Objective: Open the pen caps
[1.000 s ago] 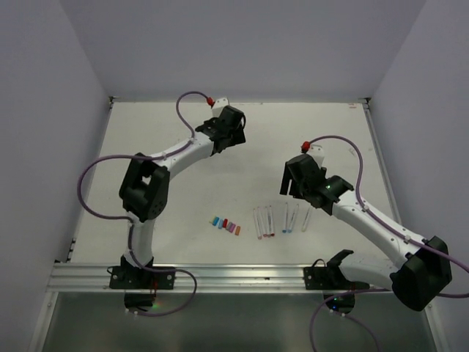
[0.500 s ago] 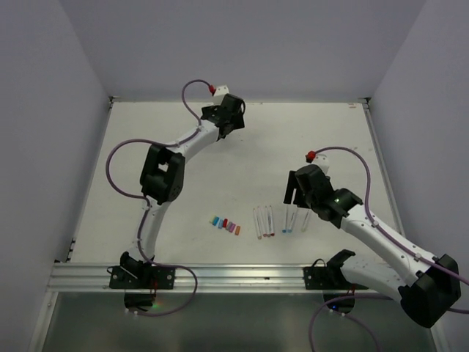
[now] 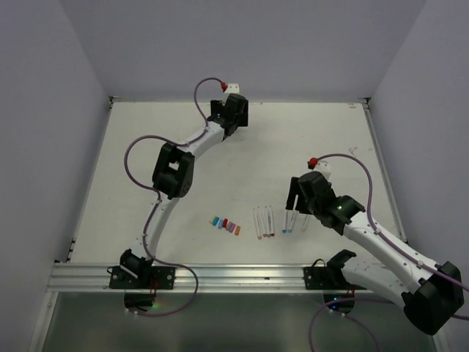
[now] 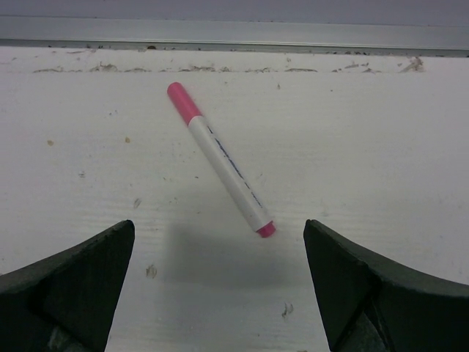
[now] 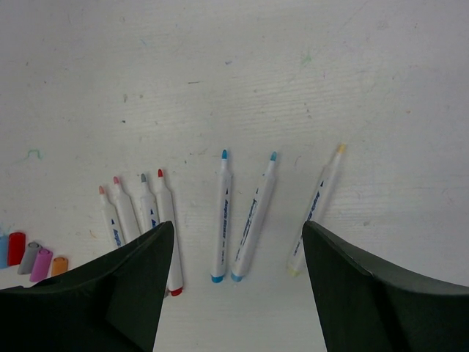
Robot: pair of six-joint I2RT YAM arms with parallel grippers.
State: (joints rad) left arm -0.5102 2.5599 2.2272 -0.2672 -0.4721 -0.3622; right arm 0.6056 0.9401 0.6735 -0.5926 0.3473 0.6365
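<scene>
The left tool (image 4: pixel 218 229) gaped, released, over a slim white pink-capped pen (image 4: pixel 220 158) on the scuffed surface (image 4: pixel 366 147). The right tool (image 5: pixel 236 238), also released, hung above uncapped pens (image 5: pixel 221 220); stubby caps (image 3: pixel 226 224) lay beside them.

Left arm (image 3: pixel 173 172) stretched far toward the back edge, left gripper (image 3: pixel 233 114) tilted well forward, jaws spread wide, holding nothing; right arm (image 3: pixel 381 242) bent inward, right gripper (image 3: pixel 295 207) low over mid-table, jaws apart, also holding nothing.

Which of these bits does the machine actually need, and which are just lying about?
For the job: pink-capped white plastic pen; row of uncapped thin white pens; small coloured plastic caps.
Not for the job: purple cables; aluminium rail.
</scene>
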